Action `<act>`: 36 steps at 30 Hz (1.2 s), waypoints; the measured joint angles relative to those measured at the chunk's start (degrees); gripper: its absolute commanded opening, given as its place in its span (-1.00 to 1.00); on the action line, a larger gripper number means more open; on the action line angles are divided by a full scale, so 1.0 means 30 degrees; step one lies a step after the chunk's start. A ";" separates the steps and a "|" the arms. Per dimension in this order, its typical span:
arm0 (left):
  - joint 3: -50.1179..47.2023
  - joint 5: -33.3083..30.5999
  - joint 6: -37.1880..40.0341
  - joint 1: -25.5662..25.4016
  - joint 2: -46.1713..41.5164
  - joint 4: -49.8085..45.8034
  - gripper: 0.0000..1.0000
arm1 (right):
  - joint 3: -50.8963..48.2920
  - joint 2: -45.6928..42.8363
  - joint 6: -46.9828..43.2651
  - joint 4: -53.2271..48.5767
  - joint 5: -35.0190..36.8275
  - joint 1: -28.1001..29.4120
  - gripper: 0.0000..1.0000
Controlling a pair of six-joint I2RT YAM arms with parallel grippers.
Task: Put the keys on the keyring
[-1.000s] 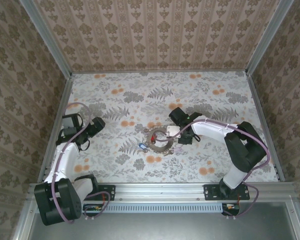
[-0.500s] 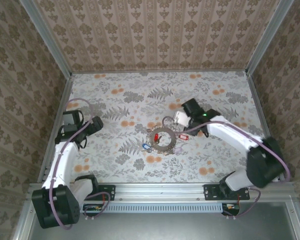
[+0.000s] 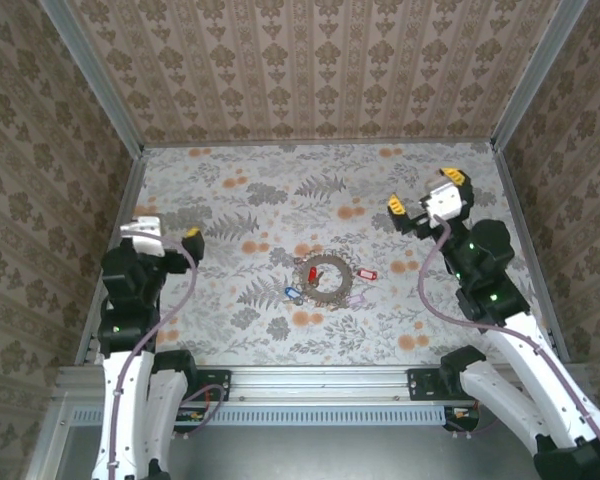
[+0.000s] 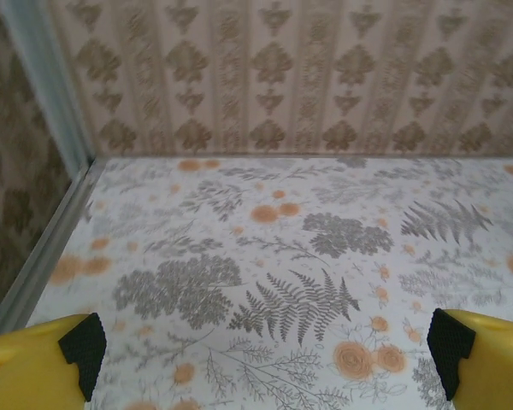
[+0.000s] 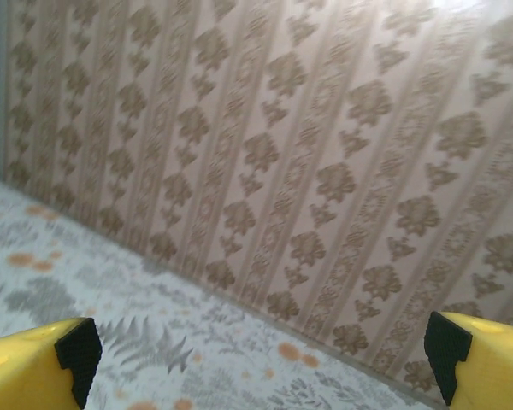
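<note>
- The keyring [image 3: 332, 262], a thin dark brownish ring, lies flat at mid-table [image 3: 230, 190].
- 4 keys [image 3: 311, 273] cluster at it: 2 red tags, 1 blue, 1 pale; whether any is threaded on, I cannot tell.
- Both grippers hang well apart from it, raised: left gripper [image 3: 166, 232] to its left, right gripper [image 3: 425, 194] to its upper right.
- Left fingers [image 4: 79, 348] are spread wide, holding nothing.
- Right fingers [image 5: 75, 348] are spread wide too, empty.
</note>
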 measured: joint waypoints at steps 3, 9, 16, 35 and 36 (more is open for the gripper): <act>-0.2113 0.0342 0.1515 -0.0590 -0.0066 0.1413 1.00 | -0.1989 -0.1581 0.1173 0.1501 0.1078 -0.0226 0.99; -0.5639 -0.0444 0.2200 -0.1013 0.2412 0.5450 1.00 | -0.6586 -0.2608 0.2747 0.3424 0.3308 -0.0882 0.99; -0.5901 -0.1421 0.2193 -0.1188 0.7737 1.0040 1.00 | -1.0870 -0.0007 0.4408 0.6135 0.3869 -0.2266 0.99; -0.5719 -0.1719 0.1931 -0.0452 1.7085 1.9897 1.00 | -0.8524 1.6036 0.5078 1.6334 0.1319 -0.4554 0.99; -0.5639 -0.1719 0.1902 -0.0386 1.7631 2.0363 1.00 | -0.8335 1.6036 0.5085 1.6276 0.1253 -0.4597 0.99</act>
